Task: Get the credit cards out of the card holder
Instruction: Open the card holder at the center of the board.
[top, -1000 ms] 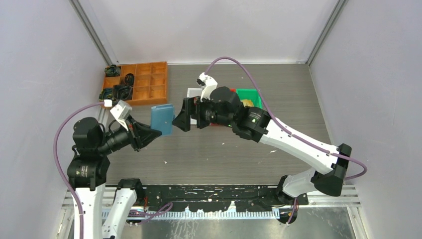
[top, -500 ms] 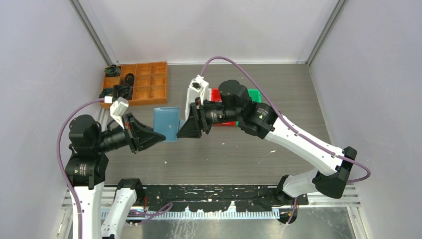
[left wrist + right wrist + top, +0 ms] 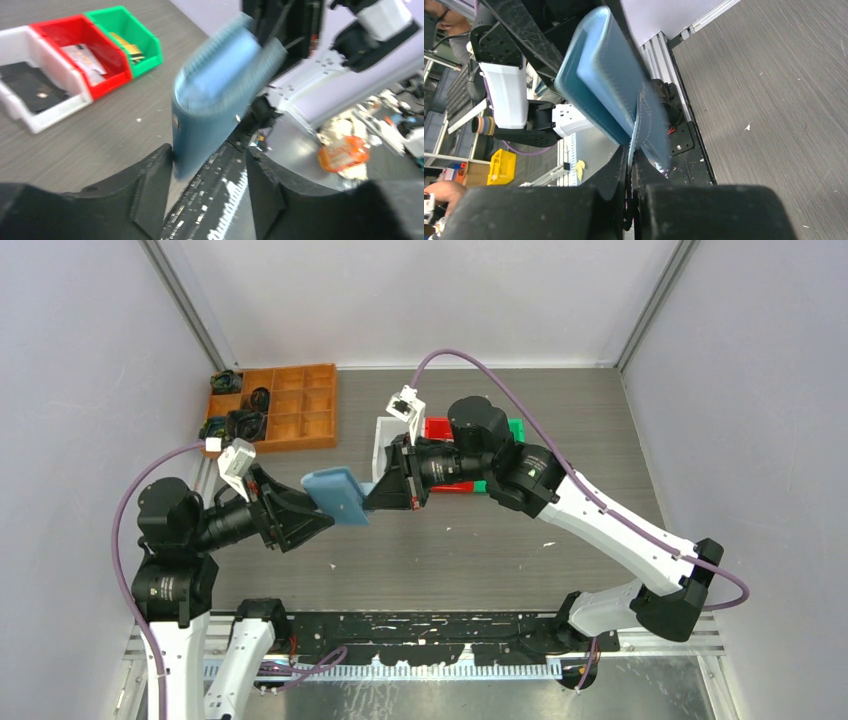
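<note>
Fingers of R gripper [image 3: 630,150] clamp one flap of holder [image 3: 336,495], held mid-air betw. both arms, off table [image 3: 480,550]; L gripper [image 3: 209,150] fingers spread apart, holder's lower corner betw. them.

A grey wood-grain table [image 3: 600,440] is seen. On it a red bin [image 3: 107,85] is flanked by a white bin [image 3: 55,117] on its left and a green bin [image 3: 145,60] on its right. An orange divided tray [image 3: 305,443] is set well left of the red bin. Pale specks [image 3: 451,531], possibly scraps, lie nearer than it.
</note>
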`<state>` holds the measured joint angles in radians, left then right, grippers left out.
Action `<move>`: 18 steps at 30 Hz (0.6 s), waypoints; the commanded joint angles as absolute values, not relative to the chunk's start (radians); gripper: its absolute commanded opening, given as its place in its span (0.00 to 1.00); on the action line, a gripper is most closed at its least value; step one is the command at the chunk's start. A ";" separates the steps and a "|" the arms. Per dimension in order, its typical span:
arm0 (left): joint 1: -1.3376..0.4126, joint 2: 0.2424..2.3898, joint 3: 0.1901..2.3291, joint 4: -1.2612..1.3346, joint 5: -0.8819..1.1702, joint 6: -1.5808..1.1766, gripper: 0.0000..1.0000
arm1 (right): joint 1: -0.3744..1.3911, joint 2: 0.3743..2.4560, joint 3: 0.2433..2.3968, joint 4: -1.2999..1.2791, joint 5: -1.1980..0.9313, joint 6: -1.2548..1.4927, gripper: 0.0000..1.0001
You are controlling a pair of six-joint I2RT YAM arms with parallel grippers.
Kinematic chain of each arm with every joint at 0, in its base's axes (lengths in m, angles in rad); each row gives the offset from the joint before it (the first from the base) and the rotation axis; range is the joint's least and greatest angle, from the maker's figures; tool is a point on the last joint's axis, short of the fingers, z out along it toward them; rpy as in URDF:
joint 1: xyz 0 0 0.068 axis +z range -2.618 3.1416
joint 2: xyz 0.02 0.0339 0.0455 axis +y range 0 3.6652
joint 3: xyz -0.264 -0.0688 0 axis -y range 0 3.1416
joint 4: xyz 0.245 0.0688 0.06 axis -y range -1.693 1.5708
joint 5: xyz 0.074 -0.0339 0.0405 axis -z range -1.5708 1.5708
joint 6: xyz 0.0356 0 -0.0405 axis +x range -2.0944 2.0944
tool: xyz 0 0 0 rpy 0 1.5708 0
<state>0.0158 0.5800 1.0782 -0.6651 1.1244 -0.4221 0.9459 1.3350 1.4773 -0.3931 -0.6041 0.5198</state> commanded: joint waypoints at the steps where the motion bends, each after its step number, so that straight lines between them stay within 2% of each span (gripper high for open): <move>1: 0.018 0.557 1.018 -0.656 0.933 -0.345 0.59 | 0.953 1.314 1.527 -0.360 -0.604 0.578 0.01; 9: 0.018 0.571 0.932 -0.581 1.100 -0.411 0.61 | 1.024 1.356 1.580 -0.463 -0.550 0.521 0.01; 18: 0.019 0.536 0.979 -0.754 1.025 -0.157 0.58 | 1.026 1.370 1.680 -0.615 -0.533 0.428 0.01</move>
